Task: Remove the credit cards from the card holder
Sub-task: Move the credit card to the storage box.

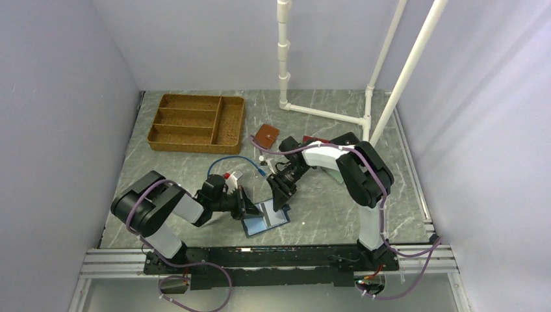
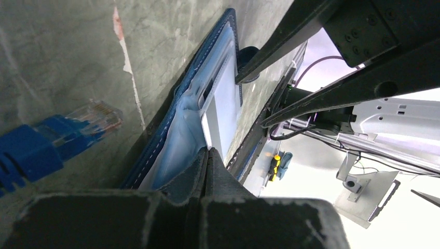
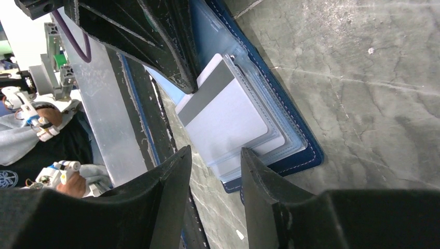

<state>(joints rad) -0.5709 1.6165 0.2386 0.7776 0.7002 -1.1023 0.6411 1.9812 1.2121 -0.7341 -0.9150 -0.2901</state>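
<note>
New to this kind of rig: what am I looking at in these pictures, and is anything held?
Two robot arms are bolted to a grey marbled table. One picture looks down from above; the others come from a camera on each wrist. On the table: a woven compartment tray, a brown leather wallet, a blue network cable, an open navy blue leather card holder. The left gripper is shut, its tips against the striped edge of the top card. The right gripper stands open at the pale credit cards, holding nothing.

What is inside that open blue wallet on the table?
The navy card holder lies open, with pale credit cards stacked in clear sleeves, the top one bearing a grey stripe. How many lie beneath is hidden, and the left hand covers part of it.
</note>
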